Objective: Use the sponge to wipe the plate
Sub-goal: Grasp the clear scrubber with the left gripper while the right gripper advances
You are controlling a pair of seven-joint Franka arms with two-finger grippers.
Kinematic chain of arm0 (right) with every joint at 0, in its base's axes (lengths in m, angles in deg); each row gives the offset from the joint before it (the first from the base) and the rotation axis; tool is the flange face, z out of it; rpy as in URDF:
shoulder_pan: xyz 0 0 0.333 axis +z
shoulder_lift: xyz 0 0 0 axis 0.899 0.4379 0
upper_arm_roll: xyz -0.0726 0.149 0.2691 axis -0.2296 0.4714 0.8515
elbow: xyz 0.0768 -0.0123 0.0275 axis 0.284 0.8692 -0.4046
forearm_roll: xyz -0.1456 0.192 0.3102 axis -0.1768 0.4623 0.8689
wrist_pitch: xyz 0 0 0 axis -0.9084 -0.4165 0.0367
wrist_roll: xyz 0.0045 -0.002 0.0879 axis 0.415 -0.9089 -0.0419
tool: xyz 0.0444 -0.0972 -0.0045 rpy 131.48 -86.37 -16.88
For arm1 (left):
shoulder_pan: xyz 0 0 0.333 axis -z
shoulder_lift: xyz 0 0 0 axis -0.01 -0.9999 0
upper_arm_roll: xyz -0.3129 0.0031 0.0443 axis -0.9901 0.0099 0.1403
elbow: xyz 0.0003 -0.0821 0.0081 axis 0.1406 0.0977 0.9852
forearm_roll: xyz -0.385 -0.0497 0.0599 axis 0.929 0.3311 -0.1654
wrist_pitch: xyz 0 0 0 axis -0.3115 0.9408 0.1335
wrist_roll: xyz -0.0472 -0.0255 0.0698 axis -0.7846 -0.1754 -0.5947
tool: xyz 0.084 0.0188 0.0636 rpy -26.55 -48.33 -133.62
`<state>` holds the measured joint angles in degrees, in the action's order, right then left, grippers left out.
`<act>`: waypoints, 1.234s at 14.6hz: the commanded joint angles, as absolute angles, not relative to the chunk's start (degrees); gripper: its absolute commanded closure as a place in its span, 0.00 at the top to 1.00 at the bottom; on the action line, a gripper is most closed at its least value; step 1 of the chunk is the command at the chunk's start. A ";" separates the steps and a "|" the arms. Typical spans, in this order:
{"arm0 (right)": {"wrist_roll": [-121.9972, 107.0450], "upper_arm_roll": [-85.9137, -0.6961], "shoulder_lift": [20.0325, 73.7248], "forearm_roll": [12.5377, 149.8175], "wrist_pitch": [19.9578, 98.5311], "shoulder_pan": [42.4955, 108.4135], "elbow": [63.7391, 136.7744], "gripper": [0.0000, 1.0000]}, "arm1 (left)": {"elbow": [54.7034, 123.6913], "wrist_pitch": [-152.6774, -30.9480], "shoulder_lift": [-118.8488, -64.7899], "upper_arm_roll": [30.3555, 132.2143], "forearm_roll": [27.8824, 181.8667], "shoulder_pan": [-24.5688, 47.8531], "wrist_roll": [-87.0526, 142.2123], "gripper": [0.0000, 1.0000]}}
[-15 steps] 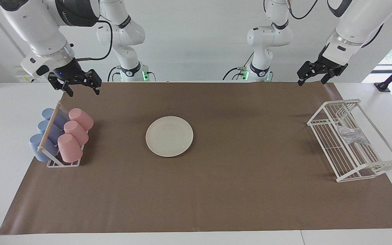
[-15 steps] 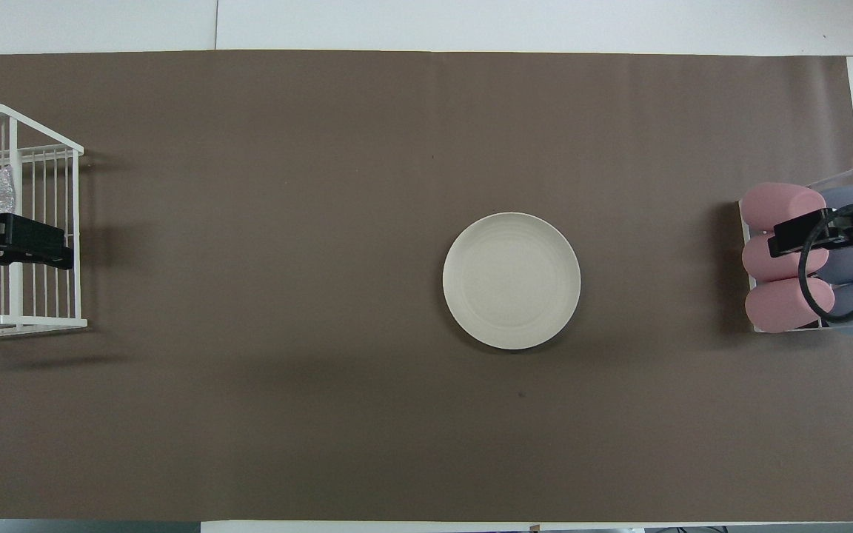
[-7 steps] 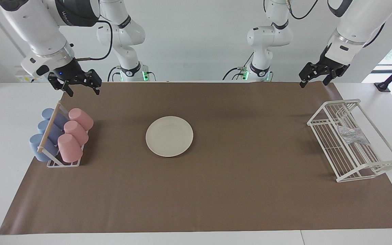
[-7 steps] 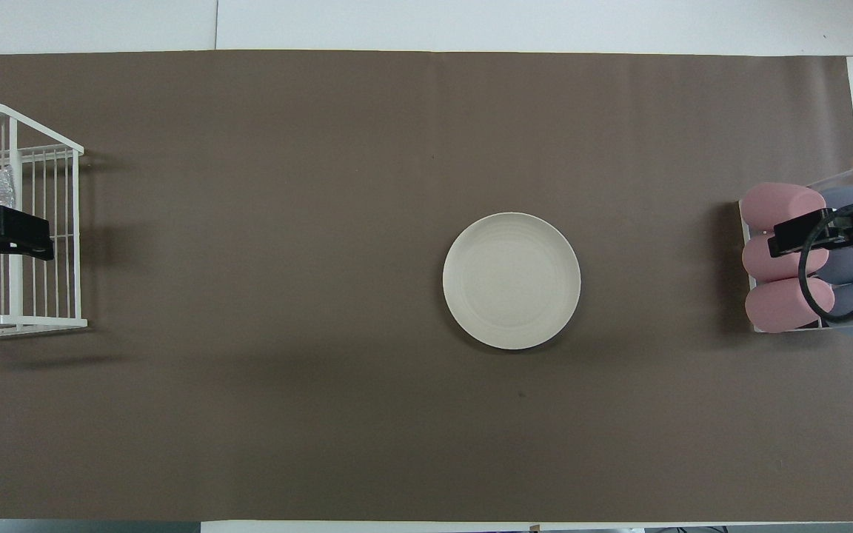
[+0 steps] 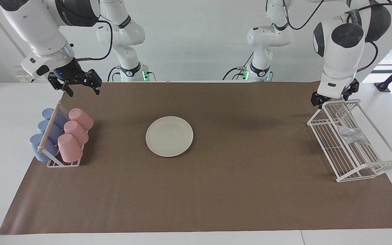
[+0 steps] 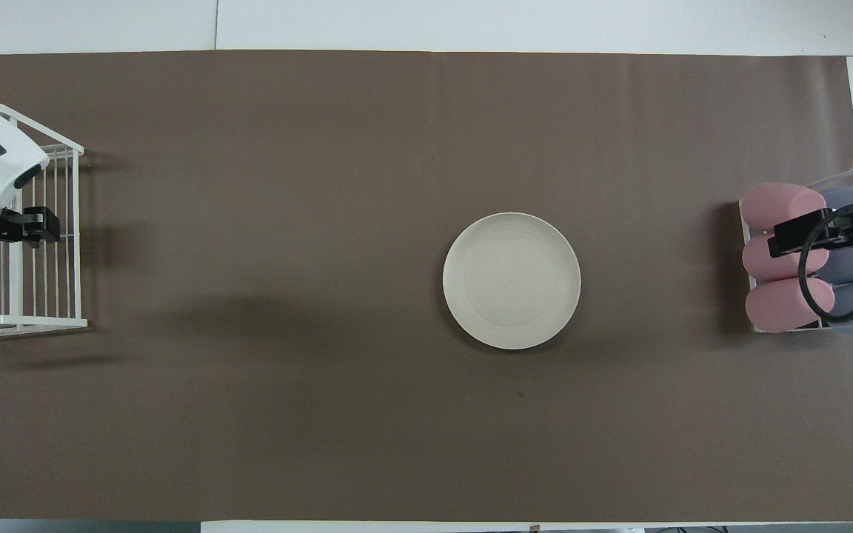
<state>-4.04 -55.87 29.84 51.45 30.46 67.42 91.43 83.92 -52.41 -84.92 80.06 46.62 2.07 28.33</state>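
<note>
Brown mat (image 5: 216,190) covers most of the white surface (image 5: 2,143). White wire rack (image 5: 350,160) stands at the left arm's end, partly on the mat, partly on bare surface. Small white cup rack (image 5: 63,163) with a wooden bar (image 5: 49,127) stands at the right arm's end, on the mat's edge. It holds three pink cups (image 5: 75,131) and three blue cups (image 5: 46,132), all lying tilted, the pink row toward the middle of the mat, the blue row toward the surface's end.

Bright, even light from above; soft shadows fall on the brown mat (image 5: 216,190); everything looks sharp.
</note>
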 commanded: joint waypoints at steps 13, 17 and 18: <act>2.18 -55.43 28.11 51.20 31.12 68.60 93.54 1.00 | 83.62 -63.91 -95.21 80.71 29.64 0.30 37.54 0.85; 7.46 -54.82 28.28 51.20 30.50 68.69 92.75 1.00 | 83.62 -65.58 -95.29 80.71 29.73 -0.57 37.62 0.18; 7.55 -54.38 28.46 51.12 30.42 68.69 92.31 1.00 | 83.62 -65.66 -95.29 80.71 29.73 -0.57 37.63 0.06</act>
